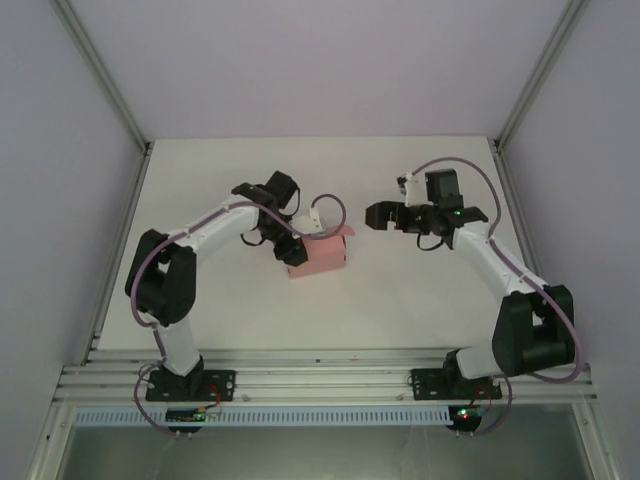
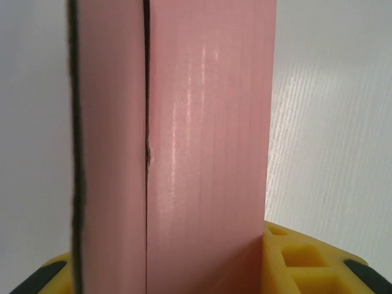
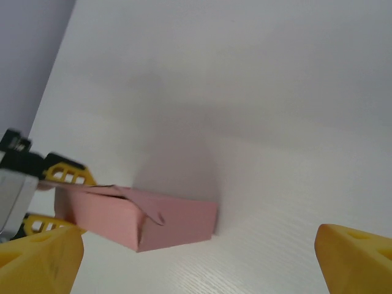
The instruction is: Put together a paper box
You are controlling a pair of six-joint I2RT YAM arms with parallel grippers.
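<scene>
The paper box [image 1: 320,253] lies near the middle of the worktop [image 1: 400,300], folded into shape. The left pincer [image 2: 184,266] is clamped on its nine o'clock end. The right pincer [image 3: 196,263] hangs with its jaws spread wide at about two o'clock from the box, apart from it. One flap [image 3: 142,205] looks loose, so closing seems to be the step in hand. Next, I'd say, the right pincer should come in and press it flush.

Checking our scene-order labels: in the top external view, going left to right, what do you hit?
Left arm → paper box, gripped at its left end by the left jaws → open right jaws → right arm.
</scene>
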